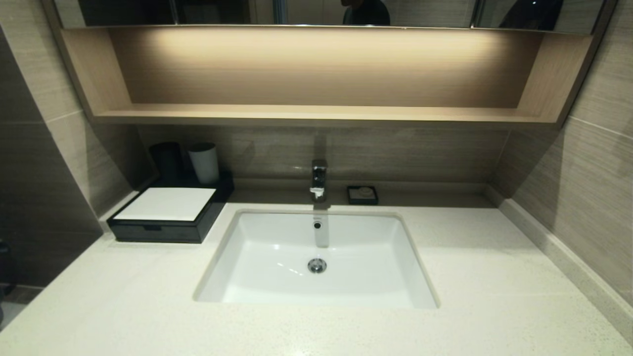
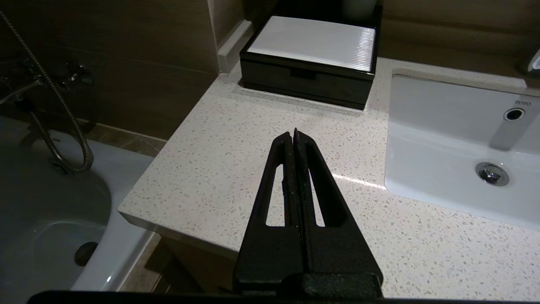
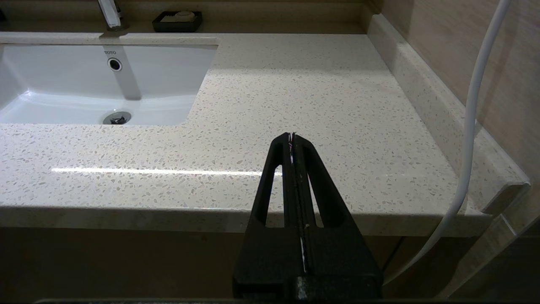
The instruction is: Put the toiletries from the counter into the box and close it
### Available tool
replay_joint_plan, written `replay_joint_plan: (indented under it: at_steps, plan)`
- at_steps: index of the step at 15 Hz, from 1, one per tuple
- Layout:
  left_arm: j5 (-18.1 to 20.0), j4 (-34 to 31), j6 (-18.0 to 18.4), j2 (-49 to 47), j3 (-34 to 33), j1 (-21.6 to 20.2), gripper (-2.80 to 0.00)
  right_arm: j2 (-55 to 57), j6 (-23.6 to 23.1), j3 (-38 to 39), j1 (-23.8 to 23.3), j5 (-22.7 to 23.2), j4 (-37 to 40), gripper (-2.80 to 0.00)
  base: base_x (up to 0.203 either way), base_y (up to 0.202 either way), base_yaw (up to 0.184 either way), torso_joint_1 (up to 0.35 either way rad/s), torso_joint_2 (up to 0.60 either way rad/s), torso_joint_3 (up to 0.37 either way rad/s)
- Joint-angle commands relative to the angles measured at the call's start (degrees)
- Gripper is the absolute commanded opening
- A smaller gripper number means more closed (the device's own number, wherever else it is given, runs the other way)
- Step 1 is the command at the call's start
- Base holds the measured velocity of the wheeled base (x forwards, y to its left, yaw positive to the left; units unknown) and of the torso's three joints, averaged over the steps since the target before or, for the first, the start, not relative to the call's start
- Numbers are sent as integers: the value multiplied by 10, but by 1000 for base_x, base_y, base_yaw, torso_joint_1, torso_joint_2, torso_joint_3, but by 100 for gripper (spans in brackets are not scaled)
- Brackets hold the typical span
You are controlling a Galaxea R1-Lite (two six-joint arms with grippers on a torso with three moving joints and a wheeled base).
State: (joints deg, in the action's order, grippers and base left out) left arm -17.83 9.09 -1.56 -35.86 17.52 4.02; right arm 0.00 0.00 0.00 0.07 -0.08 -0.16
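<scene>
The black box with a flat white top (image 1: 163, 217) stands at the counter's back left, its drawer front flush with the case (image 2: 303, 80). No toiletries but a bar of soap show on the cream speckled counter (image 1: 494, 277) in any view. My left gripper (image 2: 294, 131) hangs shut and empty over the counter's front left corner, a good way short of the box. My right gripper (image 3: 292, 135) is shut and empty over the counter's front edge, to the right of the sink. Neither arm shows in the head view.
A white sink basin (image 1: 376, 237) with a chrome tap (image 1: 319, 179) sits mid-counter. A small black dish (image 1: 362, 195) stands behind it. A black cup (image 1: 166, 160) and a white cup (image 1: 204, 162) stand behind the box. A bathtub (image 2: 42, 211) lies left of the counter; a white cable (image 3: 472, 118) hangs at the right.
</scene>
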Motion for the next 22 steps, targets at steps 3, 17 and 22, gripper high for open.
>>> replay_joint_plan:
  at_steps: [3,17,22]
  plan:
    - [-22,-29,1,94,-20,-7,-280,-1,0,1,0,0,0,-280,0,0,0,0,0,0]
    - [60,-124,34,309,-83,-38,-280,-1,0,1,0,0,0,-280,0,0,0,0,0,0]
    - [184,-137,36,338,-107,-38,-280,-1,0,1,0,0,0,-280,0,0,0,0,0,0]
